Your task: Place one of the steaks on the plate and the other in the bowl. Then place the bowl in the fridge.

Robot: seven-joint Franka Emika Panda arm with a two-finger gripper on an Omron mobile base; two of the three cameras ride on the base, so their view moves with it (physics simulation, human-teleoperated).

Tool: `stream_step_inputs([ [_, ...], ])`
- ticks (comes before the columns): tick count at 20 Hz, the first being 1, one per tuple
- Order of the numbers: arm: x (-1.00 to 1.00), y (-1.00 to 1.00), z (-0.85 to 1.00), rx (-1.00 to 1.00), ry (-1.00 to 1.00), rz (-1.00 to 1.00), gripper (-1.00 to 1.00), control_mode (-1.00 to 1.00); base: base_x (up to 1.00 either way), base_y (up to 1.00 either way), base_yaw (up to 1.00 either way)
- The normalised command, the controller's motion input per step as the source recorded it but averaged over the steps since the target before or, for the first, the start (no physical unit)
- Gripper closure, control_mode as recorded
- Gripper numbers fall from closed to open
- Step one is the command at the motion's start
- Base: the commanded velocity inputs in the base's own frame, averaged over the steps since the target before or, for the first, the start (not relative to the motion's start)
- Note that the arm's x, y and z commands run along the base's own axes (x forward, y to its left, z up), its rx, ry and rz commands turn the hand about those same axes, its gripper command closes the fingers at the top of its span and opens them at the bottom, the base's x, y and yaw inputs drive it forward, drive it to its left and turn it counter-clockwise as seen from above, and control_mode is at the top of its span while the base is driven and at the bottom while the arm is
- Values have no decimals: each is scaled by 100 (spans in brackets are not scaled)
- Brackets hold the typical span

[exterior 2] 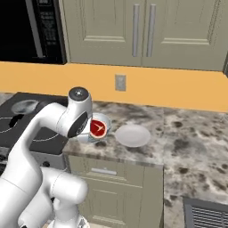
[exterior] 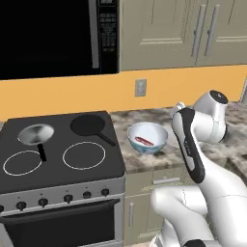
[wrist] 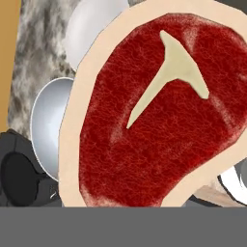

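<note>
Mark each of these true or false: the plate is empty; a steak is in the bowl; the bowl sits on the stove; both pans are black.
1. The plate is empty. True.
2. A steak is in the bowl. False: it is held in the gripper.
3. The bowl sits on the stove. False: it stands on the counter, beside the stove.
4. Both pans are black. False: the left pan is grey and the right pan is black.
</note>
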Motion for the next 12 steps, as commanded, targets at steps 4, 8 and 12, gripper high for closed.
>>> stream_step_inputs([
  [4,0,0,0,0,0,0,100,100,28,-60,0],
  [8,0,0,0,0,0,0,100,100,74,0,0],
  [12,0,0,0,0,0,0,100,100,81,-10,0],
])
